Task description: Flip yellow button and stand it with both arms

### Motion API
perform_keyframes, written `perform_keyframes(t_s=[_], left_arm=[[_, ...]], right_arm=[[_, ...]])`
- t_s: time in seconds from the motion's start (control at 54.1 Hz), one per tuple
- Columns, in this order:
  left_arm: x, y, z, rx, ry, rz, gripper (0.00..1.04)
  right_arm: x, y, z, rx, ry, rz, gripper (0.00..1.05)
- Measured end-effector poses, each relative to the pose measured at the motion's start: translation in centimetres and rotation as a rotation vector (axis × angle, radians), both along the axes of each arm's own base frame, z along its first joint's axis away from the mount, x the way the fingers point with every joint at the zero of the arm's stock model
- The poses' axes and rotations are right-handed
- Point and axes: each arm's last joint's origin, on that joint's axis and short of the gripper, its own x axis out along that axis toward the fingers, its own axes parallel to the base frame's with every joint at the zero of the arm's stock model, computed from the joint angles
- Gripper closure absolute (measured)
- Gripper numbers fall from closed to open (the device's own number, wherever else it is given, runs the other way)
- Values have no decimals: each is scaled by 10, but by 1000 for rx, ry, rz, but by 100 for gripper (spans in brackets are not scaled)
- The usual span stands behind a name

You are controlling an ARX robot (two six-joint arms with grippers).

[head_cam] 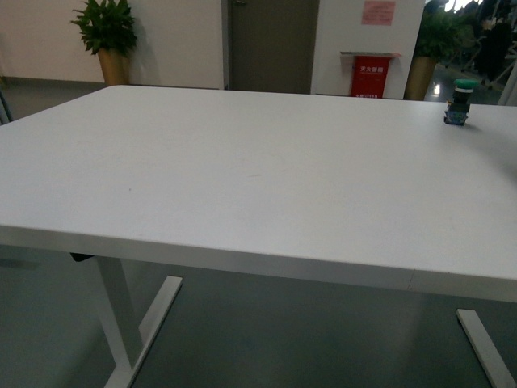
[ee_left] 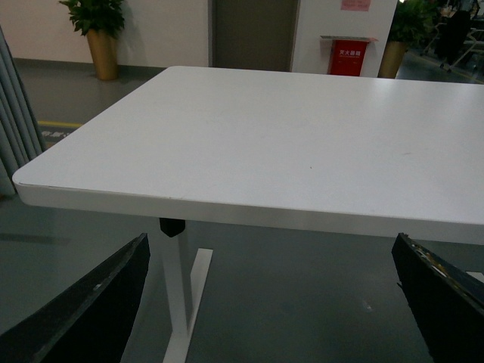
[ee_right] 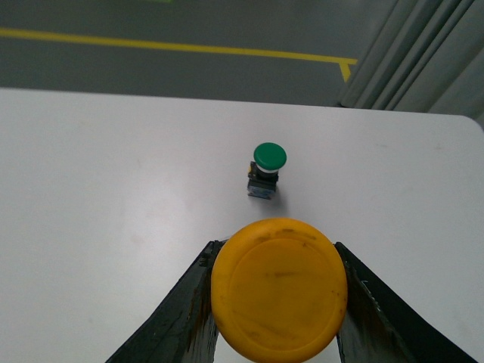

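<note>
In the right wrist view my right gripper (ee_right: pixel 278 291) is shut on the yellow button (ee_right: pixel 278 287). Its round yellow-orange cap faces the camera and fills the gap between the two black fingers (ee_right: pixel 178 318); its neck and block are hidden behind the cap. It is held above the white table (ee_right: pixel 113 189). My left gripper (ee_left: pixel 268 302) is open and empty, its black fingers (ee_left: pixel 91 310) wide apart, off the table's near edge over the floor. Neither arm nor the yellow button shows in the front view.
A green-capped button (ee_right: pixel 267 171) stands upright on the table beyond the yellow one; it also shows in the front view (head_cam: pixel 460 102) at the far right. The table's near edge (ee_left: pixel 227 208) lies ahead of my left gripper. Potted plants and a red box stand beyond.
</note>
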Motion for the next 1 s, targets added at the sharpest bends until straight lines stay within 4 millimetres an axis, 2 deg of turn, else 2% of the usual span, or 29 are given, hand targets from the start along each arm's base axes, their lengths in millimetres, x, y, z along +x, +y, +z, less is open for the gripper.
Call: perform_keyframes(t_s=[0.222,0.37,0.444,0.684,0.925,0.999], left_arm=[[0,0,0,0,0,0,6],[0,0,0,0,0,0,6],[0,0,0,0,0,0,6],[0,0,0,0,0,0,6],[0,0,0,0,0,0,6],[0,0,0,0,0,0,6]], right_arm=[[22,0,-14,-114,159,14,68],[34,-4,-35,-128,234,-13,68],[37,-10,-46,-98,283,-50,68],[38,-20,-59,-21,335,-112,68],[54,-25,-99,119,406,-191,68],[56,-24,-103,127,411,-200,68]])
